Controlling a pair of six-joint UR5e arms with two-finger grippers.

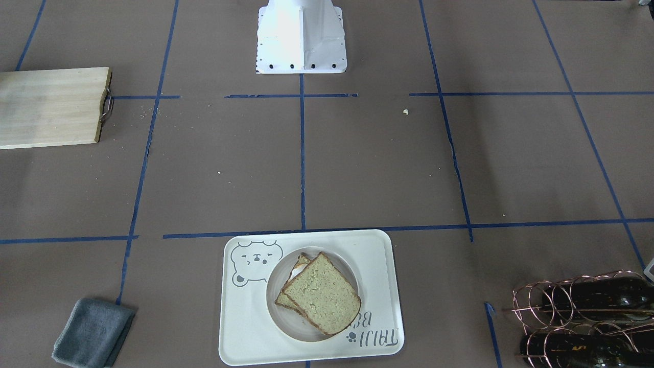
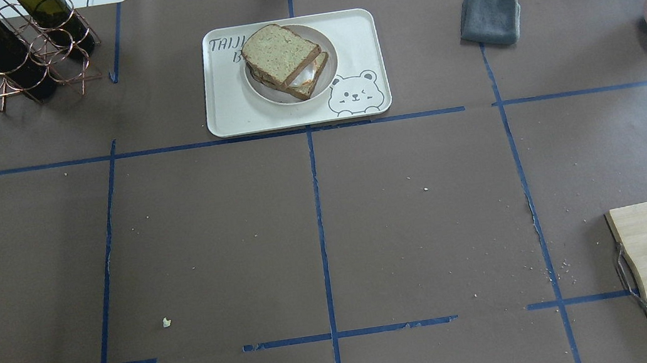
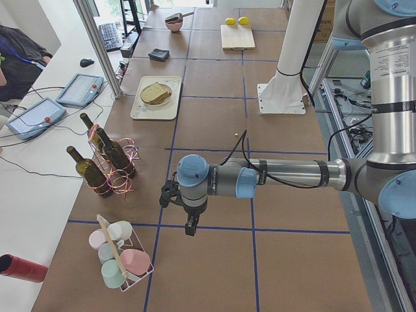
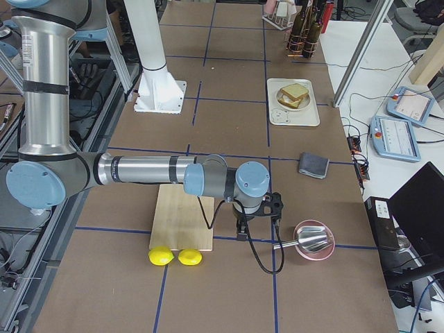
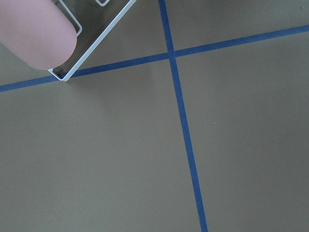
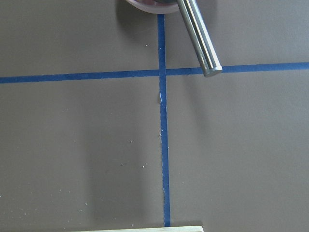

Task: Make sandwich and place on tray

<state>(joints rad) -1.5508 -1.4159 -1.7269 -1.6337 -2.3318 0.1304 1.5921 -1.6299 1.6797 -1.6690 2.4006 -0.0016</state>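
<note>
My left fingers (image 3: 188,229) hang over the brown counter's (image 2: 213,254) left end, shown only from the side; they are open. The tan, brown-crusted bread sandwich (image 2: 280,53) lies plated on the cream rectangular bear tray (image 2: 238,111), mid far edge; overhead reveals white egg (image 2: 304,76). My right fingers (image 4: 241,234), at the right end, are equally open.

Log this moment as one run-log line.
sandwich: assembled, on plate | plate: on tray | left hand: far from tray, grip open | right hand: far from tray, grip open | stage: looks complete
</note>
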